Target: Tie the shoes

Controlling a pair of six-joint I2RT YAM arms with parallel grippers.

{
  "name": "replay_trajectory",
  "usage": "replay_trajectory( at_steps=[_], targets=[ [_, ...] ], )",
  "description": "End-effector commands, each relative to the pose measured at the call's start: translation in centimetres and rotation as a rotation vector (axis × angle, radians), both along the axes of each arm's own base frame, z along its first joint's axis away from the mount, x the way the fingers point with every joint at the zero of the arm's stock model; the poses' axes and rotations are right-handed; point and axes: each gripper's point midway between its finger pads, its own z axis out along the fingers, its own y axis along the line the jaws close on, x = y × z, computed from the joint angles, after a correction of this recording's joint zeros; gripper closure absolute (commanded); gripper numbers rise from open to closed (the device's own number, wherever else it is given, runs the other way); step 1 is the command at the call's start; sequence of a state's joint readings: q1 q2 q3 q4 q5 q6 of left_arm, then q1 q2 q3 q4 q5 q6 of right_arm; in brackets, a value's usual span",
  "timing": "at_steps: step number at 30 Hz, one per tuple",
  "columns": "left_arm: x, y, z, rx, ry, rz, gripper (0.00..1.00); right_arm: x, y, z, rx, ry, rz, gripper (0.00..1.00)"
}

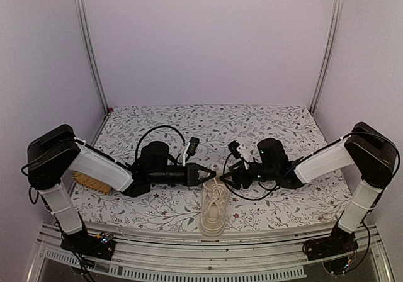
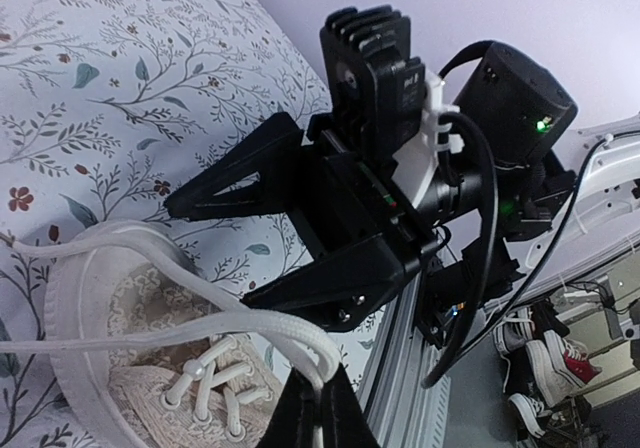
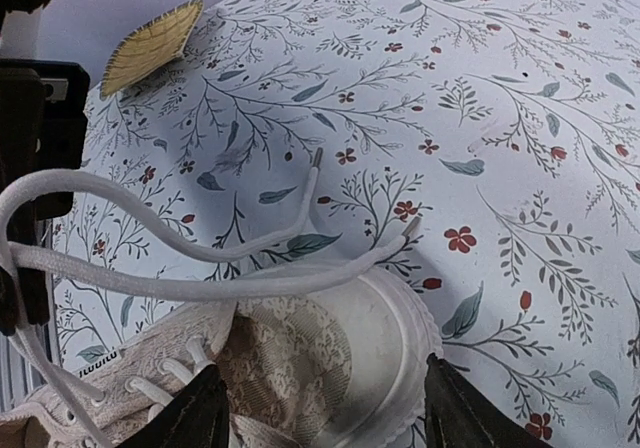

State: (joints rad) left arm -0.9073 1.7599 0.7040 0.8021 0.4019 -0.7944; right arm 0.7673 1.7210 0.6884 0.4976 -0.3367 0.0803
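Shoe (image 1: 213, 209) lies at the near edge of the desk (image 1: 264, 124), midway between the arms. Its long axis runs near to far and its rounded toe (image 3: 385, 318) points towards the bases. Both arms reach in from the sides and meet over the shoe's far end. The left end effector (image 2: 320, 408) is pressed together, pinching a lace (image 2: 300, 340). The right end effector (image 3: 325, 363) is spread and holds nothing. In its wrist view the heel shows between its fingers (image 3: 190, 413), though I cannot tell whether they touch the shoe or hang above it. From the pinch, two strands run across in front of the right end effector, and their tails (image 3: 315, 160) end on the desk beyond the heel, tips apart. The next move likely turns on this: the free strands lie just ahead of the right end effector and towards the far side, so the right arm is the nearer and unoccupied one to take them.
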Motion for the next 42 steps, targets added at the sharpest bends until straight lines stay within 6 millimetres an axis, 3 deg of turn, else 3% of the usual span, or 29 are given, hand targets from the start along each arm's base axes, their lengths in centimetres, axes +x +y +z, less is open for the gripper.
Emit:
replay_trajectory(
  at_steps=[1,9,20,23,36,42],
  targets=[
    [0.5,0.3,1.6,-0.029,-0.030,0.018,1.00,1.4,2.1,1.7,0.039,-0.138,0.030,0.34],
    [0.6,0.3,1.6,-0.023,-0.032,0.021,1.00,2.5,3.8,1.5,0.067,-0.219,0.056,0.38],
    [0.8,0.5,1.6,-0.019,-0.029,0.037,1.00,0.8,5.0,3.1,0.138,-0.259,0.179,0.86],
    [0.8,0.6,1.7,-0.019,-0.028,0.045,1.00,0.6,4.5,3.6,0.138,-0.266,0.173,0.94],
    [0.8,0.7,1.5,-0.020,-0.030,0.049,1.00,-2.3,-1.6,8.2,0.094,-0.279,0.060,0.98],
    [0.9,0.5,1.3,-0.010,-0.034,0.045,1.00,-5.4,-2.3,11.1,0.116,-0.177,0.136,0.98]
  ],
)
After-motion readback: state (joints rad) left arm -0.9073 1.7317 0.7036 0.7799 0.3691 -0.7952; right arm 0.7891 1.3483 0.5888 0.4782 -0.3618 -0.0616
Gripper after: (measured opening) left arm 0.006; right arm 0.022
